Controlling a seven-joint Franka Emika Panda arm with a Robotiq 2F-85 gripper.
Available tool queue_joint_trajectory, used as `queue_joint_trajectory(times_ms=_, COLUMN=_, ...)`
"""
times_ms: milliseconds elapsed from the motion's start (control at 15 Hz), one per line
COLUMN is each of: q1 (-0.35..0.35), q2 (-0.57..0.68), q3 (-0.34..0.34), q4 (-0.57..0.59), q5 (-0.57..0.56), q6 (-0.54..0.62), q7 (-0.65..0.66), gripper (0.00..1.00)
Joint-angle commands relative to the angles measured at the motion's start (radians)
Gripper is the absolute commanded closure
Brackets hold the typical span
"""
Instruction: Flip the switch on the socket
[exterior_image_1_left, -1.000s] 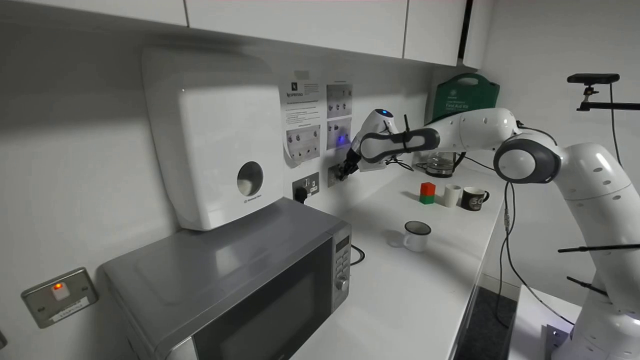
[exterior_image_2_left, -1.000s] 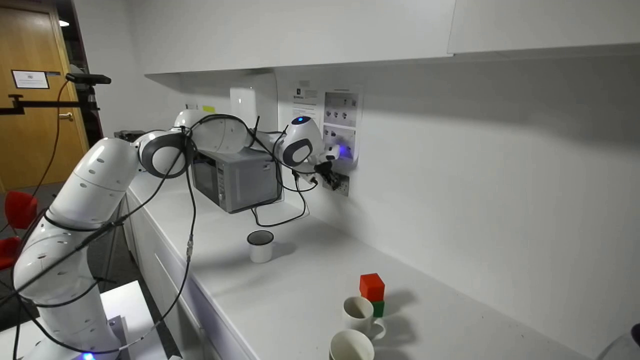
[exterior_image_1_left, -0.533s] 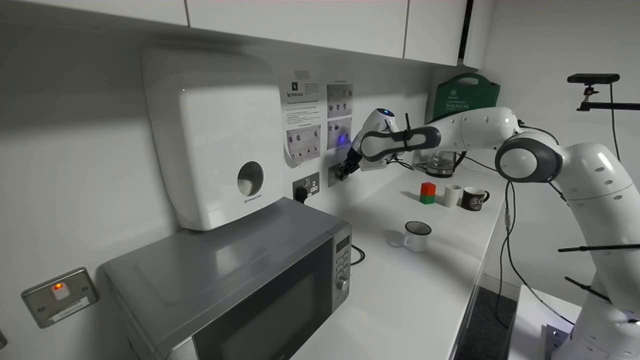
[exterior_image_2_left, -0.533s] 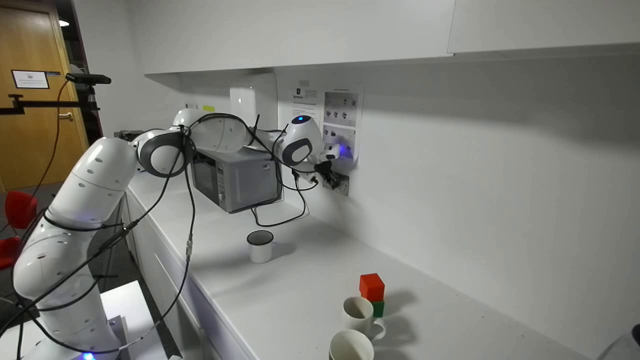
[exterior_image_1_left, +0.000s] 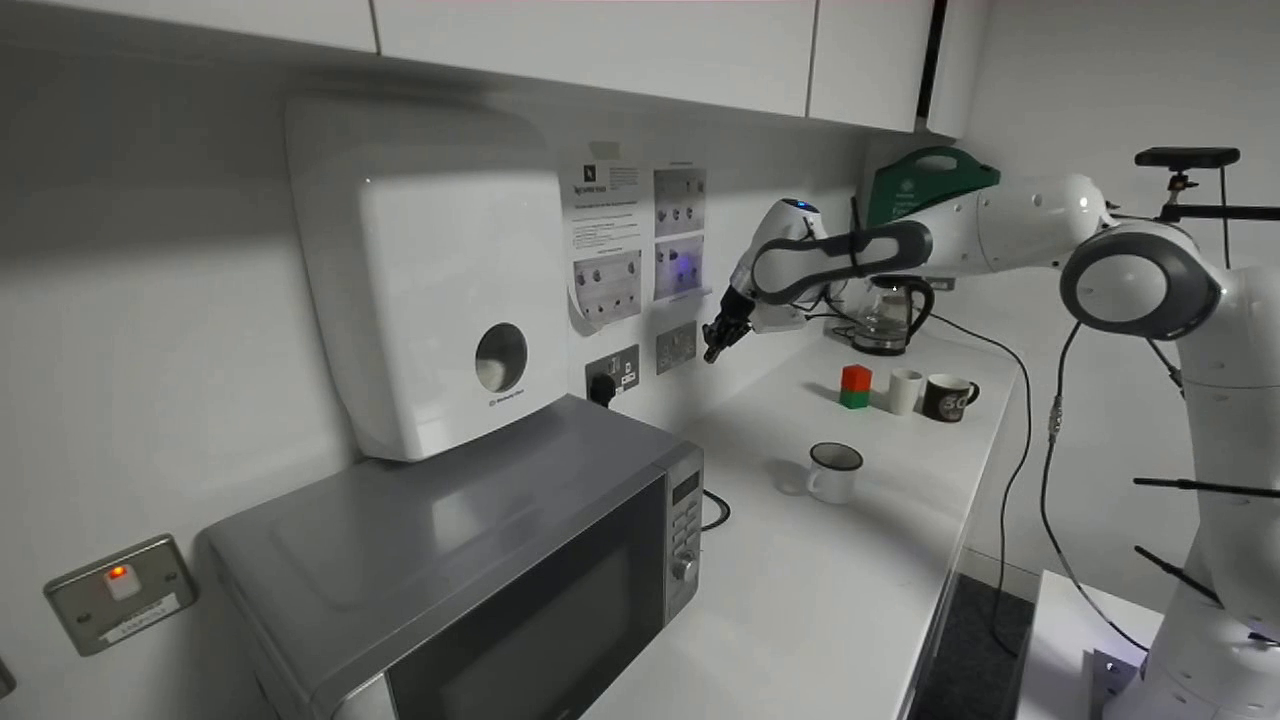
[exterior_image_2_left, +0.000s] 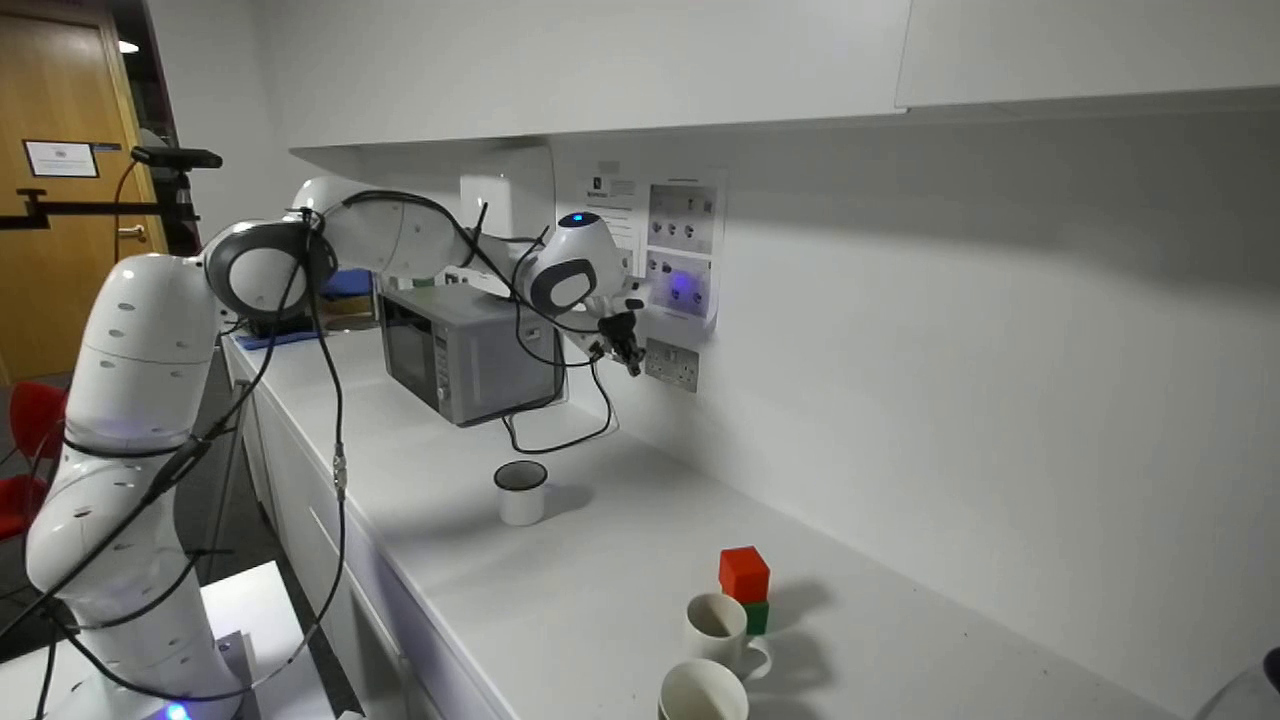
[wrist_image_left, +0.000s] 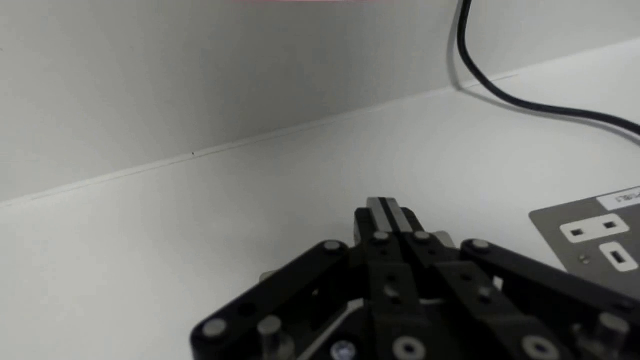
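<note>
A grey wall socket (exterior_image_1_left: 676, 347) is on the wall below the posted sheets. It also shows in an exterior view (exterior_image_2_left: 672, 365). Its switches are too small to make out. My gripper (exterior_image_1_left: 712, 347) is shut and empty, its fingertips a short way out from the wall and apart from the socket. The gripper also shows in an exterior view (exterior_image_2_left: 636, 366). In the wrist view, the fingertips (wrist_image_left: 389, 212) are pressed together with nothing between them. There, the gripper hides most of the socket behind it; only a corner (wrist_image_left: 443, 238) shows.
A second socket (exterior_image_1_left: 622, 366) holds a black plug (exterior_image_1_left: 601, 389); it also shows in the wrist view (wrist_image_left: 580, 250). A microwave (exterior_image_1_left: 480, 530), an enamel mug (exterior_image_1_left: 834, 472), stacked red and green blocks (exterior_image_1_left: 855, 386) and more mugs (exterior_image_1_left: 904, 391) stand on the counter. A black cable (wrist_image_left: 540, 106) runs near the wall.
My gripper was at the socket in the earlier frames. It has now drawn back from the wall, with the arm pulled towards its base. The socket is uncovered in the exterior views.
</note>
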Motion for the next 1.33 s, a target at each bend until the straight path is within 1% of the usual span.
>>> queue_joint_trajectory(times_ms=0, q1=-0.015, q2=-0.168, q3=0.000, q4=-0.168, q5=0.039, q6=-0.076, q7=-0.047, gripper=1.00)
queue_joint_trajectory(times_ms=333, q1=-0.016, q2=-0.355, q3=-0.030, q4=-0.332, q5=0.069, q6=-0.169, q7=-0.077, gripper=1.00)
queue_joint_trajectory(times_ms=600, q1=-0.009, q2=-0.479, q3=-0.063, q4=-0.434, q5=0.089, q6=-0.227, q7=-0.100, gripper=1.00)
queue_joint_trajectory(times_ms=800, q1=-0.006, q2=-0.588, q3=-0.088, q4=-0.511, q5=0.076, q6=-0.328, q7=-0.134, gripper=1.00)
queue_joint_trajectory(times_ms=1000, q1=-0.006, q2=-0.675, q3=-0.109, q4=-0.563, q5=0.057, q6=-0.431, q7=-0.144, gripper=1.00)
queue_joint_trajectory(times_ms=1267, q1=-0.013, q2=-0.769, q3=-0.120, q4=-0.624, q5=0.018, q6=-0.503, q7=-0.122, gripper=1.00)
